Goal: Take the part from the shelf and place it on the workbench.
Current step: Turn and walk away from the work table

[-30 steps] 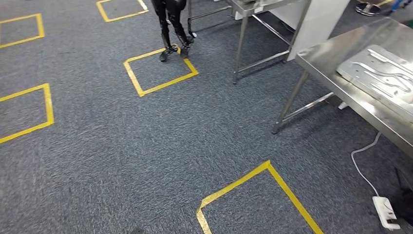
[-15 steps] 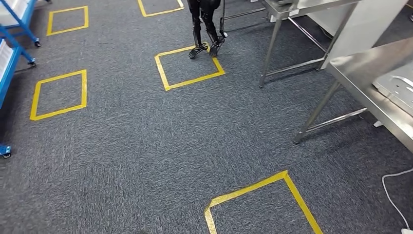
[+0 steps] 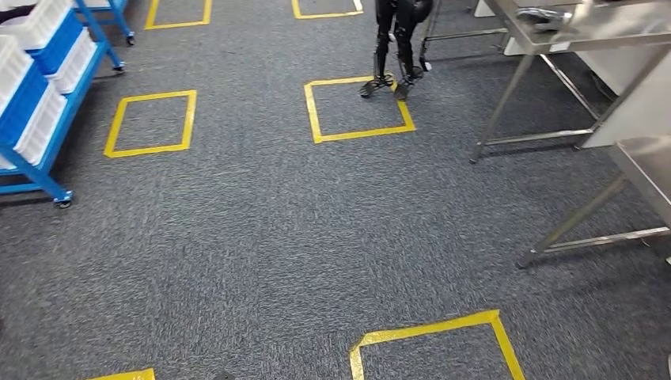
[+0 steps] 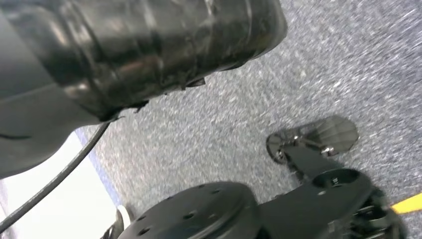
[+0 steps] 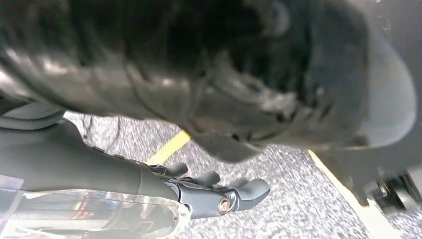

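- Well, head view: blue shelf (image 3: pixel 59 119) at far left w/ white and blue bins (image 3: pixel 43 24). I cannot tell which bin has the part. Corner of steel workbench (image 3: pixel 645 162) at right edge, well apart from shelf. Grey carpet (image 3: pixel 261 237) w/ yellow tape squares (image 3: pixel 358 133) lies between.
- Left wrist view: blurry grey shape at edge, prob. left hand (image 4: pixel 30 124); its state I cannot tell.
- Right wrist view: right hand (image 5: pixel 219 191) hangs over carpet, dark fingers stretched out, a bit apart, holding nothing.

The right hand (image 5: pixel 209 191) has dark grey fingers, a round metal screw, and a clear cover.
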You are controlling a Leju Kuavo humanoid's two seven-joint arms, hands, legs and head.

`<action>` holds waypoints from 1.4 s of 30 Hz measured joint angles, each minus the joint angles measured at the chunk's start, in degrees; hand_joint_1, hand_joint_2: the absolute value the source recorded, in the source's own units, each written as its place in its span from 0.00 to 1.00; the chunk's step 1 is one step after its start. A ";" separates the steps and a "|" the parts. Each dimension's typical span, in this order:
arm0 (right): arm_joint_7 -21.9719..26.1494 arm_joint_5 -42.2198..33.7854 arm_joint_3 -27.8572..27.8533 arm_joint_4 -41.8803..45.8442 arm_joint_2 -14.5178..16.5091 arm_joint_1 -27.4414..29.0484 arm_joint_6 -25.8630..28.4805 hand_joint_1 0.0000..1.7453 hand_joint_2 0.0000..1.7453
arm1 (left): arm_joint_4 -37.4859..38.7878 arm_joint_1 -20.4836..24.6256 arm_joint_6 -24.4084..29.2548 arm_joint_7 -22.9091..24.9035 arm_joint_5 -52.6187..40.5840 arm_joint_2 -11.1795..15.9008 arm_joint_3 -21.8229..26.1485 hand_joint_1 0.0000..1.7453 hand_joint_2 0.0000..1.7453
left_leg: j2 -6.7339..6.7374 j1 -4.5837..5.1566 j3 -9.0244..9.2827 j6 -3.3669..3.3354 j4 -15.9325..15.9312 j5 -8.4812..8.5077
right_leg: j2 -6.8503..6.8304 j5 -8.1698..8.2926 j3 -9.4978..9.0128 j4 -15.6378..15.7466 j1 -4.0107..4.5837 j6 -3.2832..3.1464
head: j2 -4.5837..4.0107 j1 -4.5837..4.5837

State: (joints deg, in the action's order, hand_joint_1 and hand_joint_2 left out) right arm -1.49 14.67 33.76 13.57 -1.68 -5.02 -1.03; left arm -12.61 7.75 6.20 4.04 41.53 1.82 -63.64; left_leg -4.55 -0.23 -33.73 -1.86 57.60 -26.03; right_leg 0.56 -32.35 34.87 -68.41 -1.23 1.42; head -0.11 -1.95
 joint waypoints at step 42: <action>-0.41 -2.61 2.52 -0.02 -0.28 -0.11 -0.14 0.00 0.00 | 0.00 0.16 -0.86 0.32 -0.60 0.19 -1.03 0.00 0.00 | 3.61 -0.39 -8.65 2.95 15.05 -6.14 | -0.92 3.36 -3.40 8.68 0.20 -2.99 | 0.00 -1.17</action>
State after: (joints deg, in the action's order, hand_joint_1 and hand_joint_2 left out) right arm -1.90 12.06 36.29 13.56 -1.96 -5.13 -1.17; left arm -12.61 7.90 5.34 4.36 40.94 2.01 -64.67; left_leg -0.94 -0.62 -42.38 1.09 72.64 -32.17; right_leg -0.36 -28.99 31.47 -59.73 -1.03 -1.56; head -0.11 -3.12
